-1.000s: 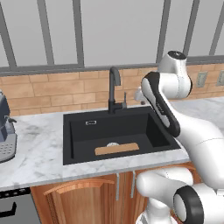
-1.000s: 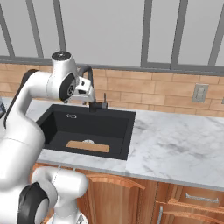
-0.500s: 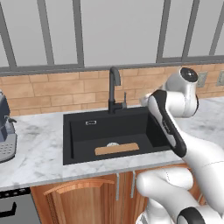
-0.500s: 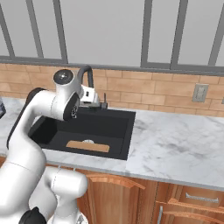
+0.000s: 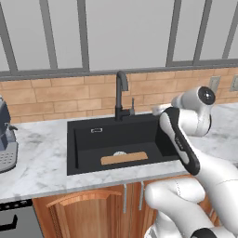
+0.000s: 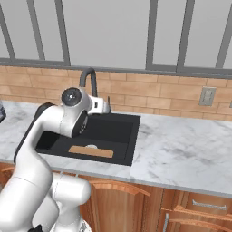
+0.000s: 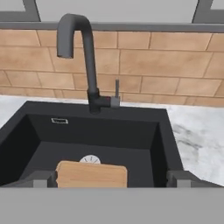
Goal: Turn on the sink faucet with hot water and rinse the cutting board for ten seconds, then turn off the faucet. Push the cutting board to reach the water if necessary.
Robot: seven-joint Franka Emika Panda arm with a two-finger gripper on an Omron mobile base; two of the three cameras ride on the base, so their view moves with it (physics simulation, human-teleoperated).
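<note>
The sink faucet (image 5: pixel 120 95) stands at the centre of the left base view, upright at the back rim of the sink (image 5: pixel 83 158), its spout curving toward the right of the frame. In the hand view the faucet (image 7: pixel 85 61) rises in the upper left, with its small lever (image 7: pixel 116 92) standing upright just right of the base. No stream falls from the spout in any view.

The cutting board (image 5: pixel 124 158) lies flat on the sink floor near the front wall, just below centre of the left base view, its far edge touching or just beside the round drain (image 5: pixel 119 153). In the right base view the board (image 6: pixel 90 152) sits at the lower centre of the basin (image 6: pixel 127 145). The hand view shows the board (image 7: pixel 91 174) at bottom centre, with the drain (image 7: pixel 90 159) just above it.

Compared with half a second ago, the arm's upper joint sits lower and further right in the left base view, and its forearm now crosses the right edge of the sink. In the right base view the arm has swung toward the centre, and the gripper (image 6: pixel 107 108) now sits just right of the faucet (image 6: pixel 89 84), above the back rim. The board, faucet and lever lie as before.

The finger tips (image 7: pixel 43 179) at the bottom corners of the hand view stand far apart, released and holding nothing.

A coffee machine (image 5: pixel 5 139) stands on the marble counter (image 5: pixel 37 162) at the left edge of the left base view.
</note>
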